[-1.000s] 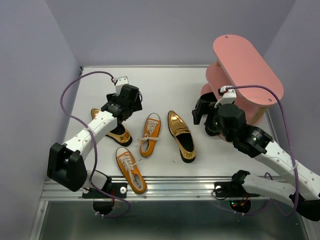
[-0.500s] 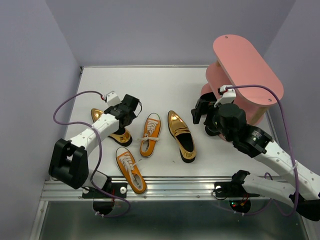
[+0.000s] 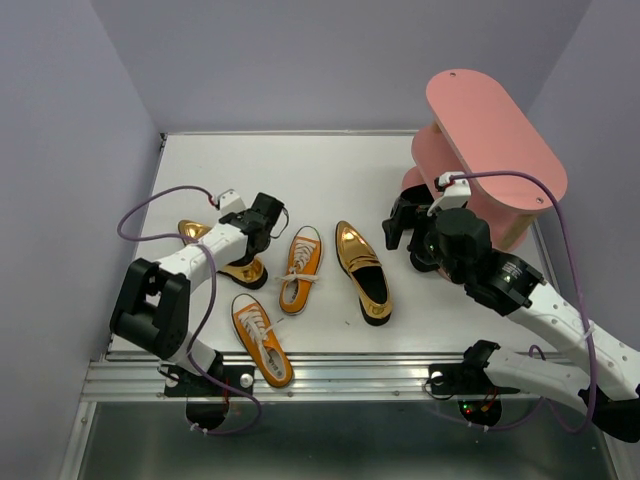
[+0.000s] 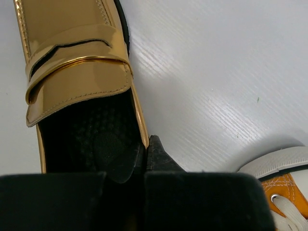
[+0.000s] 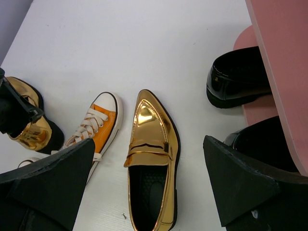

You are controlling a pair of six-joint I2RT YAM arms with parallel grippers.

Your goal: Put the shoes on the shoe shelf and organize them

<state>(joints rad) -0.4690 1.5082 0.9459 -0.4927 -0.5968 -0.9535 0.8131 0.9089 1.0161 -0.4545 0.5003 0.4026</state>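
Left claw (image 4: 147, 155) clamped on side wall of shiny gold loafer (image 4: 79, 77), lower-centre frame; right claw (image 5: 149, 187) apart.

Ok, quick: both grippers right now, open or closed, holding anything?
Left gripper: closed, pinching the side rim of the leftmost gold loafer.
Right gripper: open, holding nothing.
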